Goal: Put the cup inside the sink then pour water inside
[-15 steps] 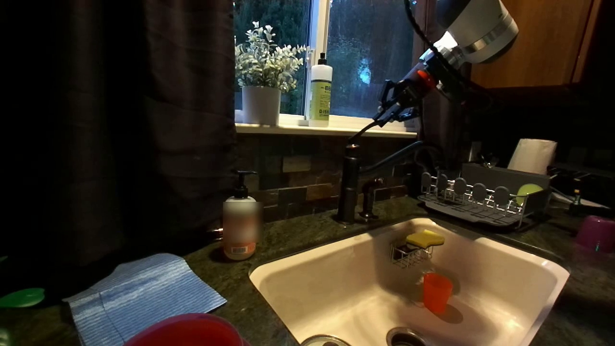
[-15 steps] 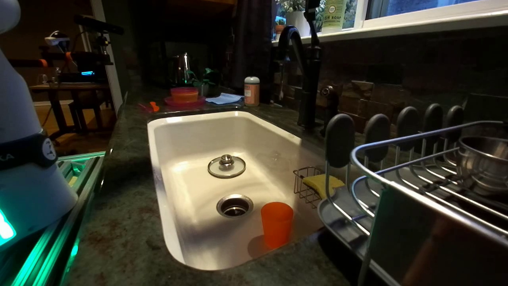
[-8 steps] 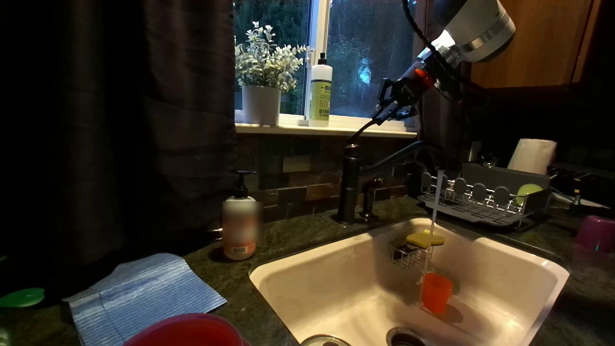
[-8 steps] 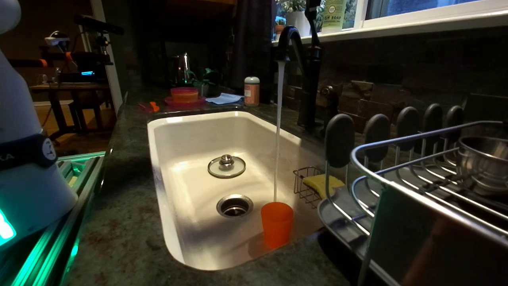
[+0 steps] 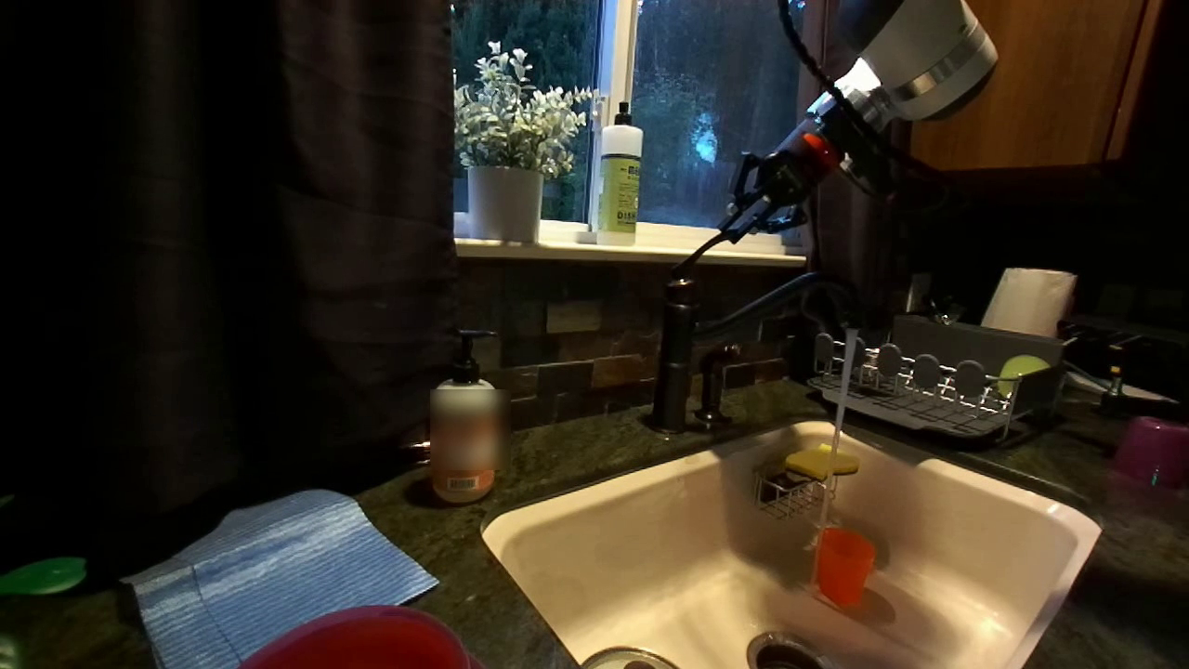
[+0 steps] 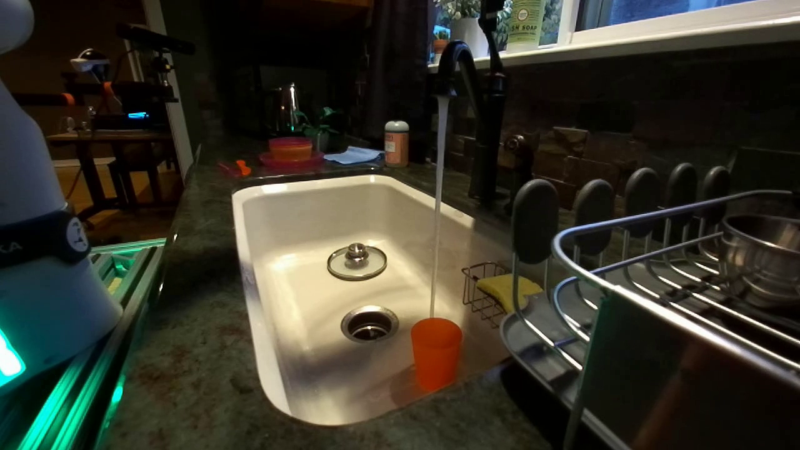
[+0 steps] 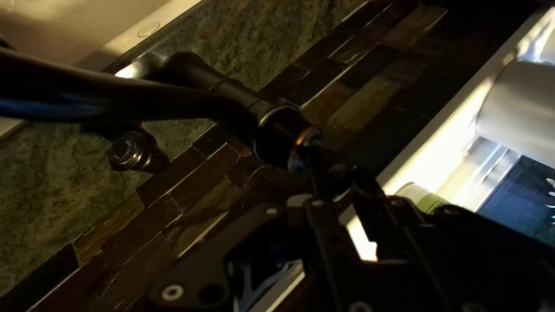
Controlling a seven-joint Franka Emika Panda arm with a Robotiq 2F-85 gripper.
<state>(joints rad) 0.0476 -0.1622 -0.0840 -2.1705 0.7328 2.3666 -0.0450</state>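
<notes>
Though dim indoors, mottled counter [image 6: 187,306] around sink [image 6: 300,300]

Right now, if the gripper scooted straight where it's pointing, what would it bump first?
Most likely the faucet handle, right at the gripper and maybe inside its grip; it's too dark to tell. Just past it in that line looks to be the top of the faucet.

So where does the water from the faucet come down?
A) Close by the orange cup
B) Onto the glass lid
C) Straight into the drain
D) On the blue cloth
A: in an exterior view the stream of water runs down right along the side of the orange cup, and it falls apart from the drain and the glass lid.
</notes>
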